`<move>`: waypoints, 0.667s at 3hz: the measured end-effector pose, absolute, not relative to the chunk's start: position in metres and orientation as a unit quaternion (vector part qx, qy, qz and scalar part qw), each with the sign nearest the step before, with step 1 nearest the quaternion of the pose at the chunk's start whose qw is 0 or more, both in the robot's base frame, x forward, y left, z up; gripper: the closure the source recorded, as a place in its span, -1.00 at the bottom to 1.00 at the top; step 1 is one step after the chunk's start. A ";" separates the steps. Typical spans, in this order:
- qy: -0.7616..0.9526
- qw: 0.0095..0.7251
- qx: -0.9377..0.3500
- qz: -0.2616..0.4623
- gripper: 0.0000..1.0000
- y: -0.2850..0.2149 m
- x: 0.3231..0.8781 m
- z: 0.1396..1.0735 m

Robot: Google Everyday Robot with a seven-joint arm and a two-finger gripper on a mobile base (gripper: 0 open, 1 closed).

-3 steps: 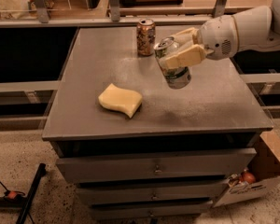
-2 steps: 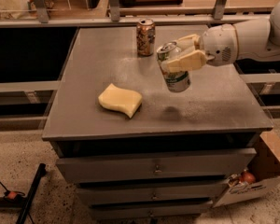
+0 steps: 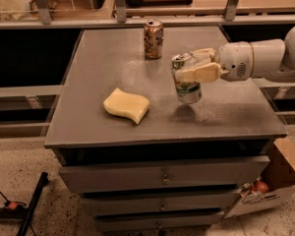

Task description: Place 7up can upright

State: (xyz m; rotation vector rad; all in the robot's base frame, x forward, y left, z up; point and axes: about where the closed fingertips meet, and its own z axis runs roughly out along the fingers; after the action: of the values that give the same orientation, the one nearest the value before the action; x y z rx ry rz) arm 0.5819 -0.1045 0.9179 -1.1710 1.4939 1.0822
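Risk: topple on release | 7up can (image 3: 188,90) slightly tilted, seemingly just off surface (image 3: 103,53), 3 o'clock from sponge (image 3: 126,104) | end effector (image 3: 189,64) pinching its upper half | cause: tilt, early drop

We are looking into a lab or workshop: a grey drawer cabinet (image 3: 162,178) is standing on speckled floor (image 3: 19,168) beside a cardboard box (image 3: 281,176), metal railing (image 3: 137,19) behind, the gripper (image 3: 188,66) clasping the 7up can (image 3: 189,90) around its upper half.
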 end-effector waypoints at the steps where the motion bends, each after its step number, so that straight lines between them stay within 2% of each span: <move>1: 0.595 0.469 -0.459 0.463 1.00 -0.108 0.583 0.916; 2: 0.575 0.499 -0.453 0.465 0.63 -0.111 0.580 0.919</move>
State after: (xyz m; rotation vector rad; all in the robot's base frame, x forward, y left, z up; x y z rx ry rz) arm 0.5798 -0.1110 0.9195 -1.0951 1.3919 1.1242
